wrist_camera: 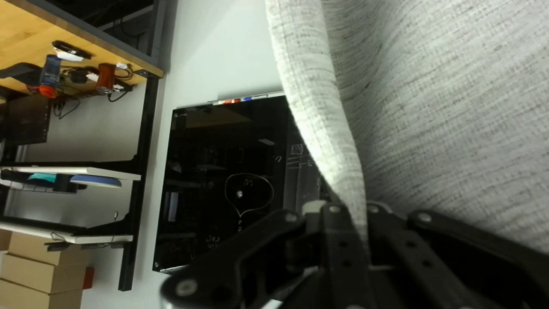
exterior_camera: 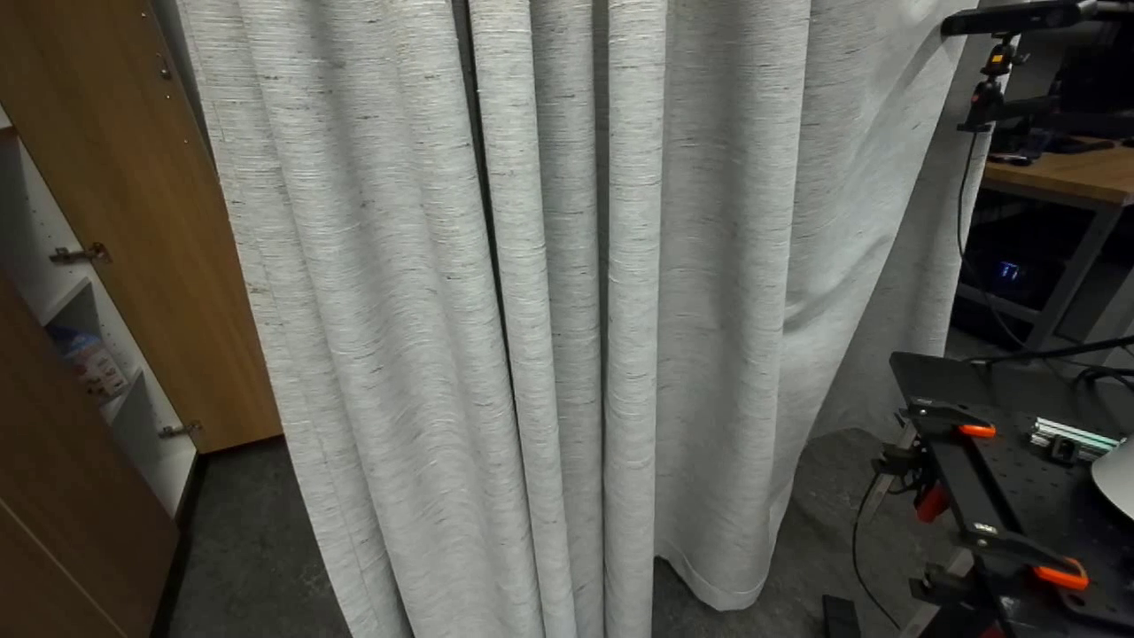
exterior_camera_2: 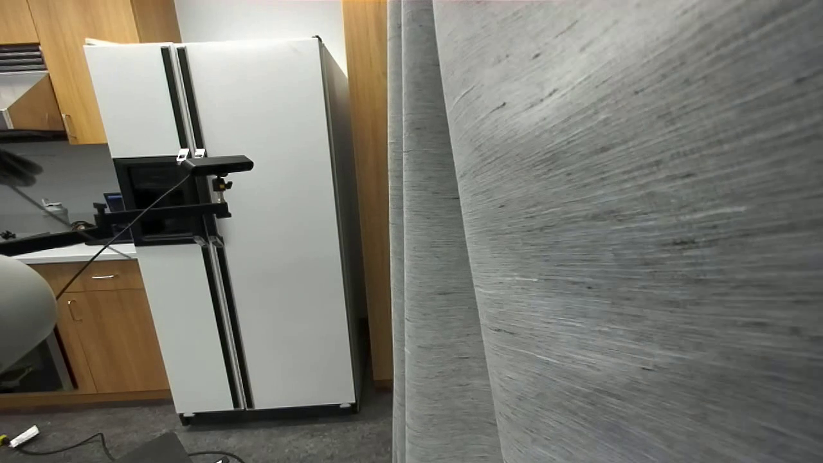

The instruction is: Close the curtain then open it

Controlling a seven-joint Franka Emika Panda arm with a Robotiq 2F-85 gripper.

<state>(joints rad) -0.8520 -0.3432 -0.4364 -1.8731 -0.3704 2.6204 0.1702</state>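
The light grey curtain [exterior_camera: 567, 310] hangs across the middle of an exterior view in deep vertical folds. Its right part slants up towards the upper right. In an exterior view the curtain [exterior_camera_2: 617, 225] fills the right half, very close to the camera. In the wrist view the curtain [wrist_camera: 454, 107] fills the right side, and its pale edge runs down between the fingers. My gripper [wrist_camera: 358, 214] is shut on that edge, with one finger on each side of the cloth. The gripper shows in neither exterior view.
A black workbench [exterior_camera: 992, 470] with orange-handled clamps stands right of the curtain. A camera on a mount [exterior_camera: 1019, 18] is near the curtain's upper right. An open wooden cabinet door [exterior_camera: 151, 221] stands at left. A white fridge [exterior_camera_2: 270, 225] and a black board [wrist_camera: 214, 180] also show.
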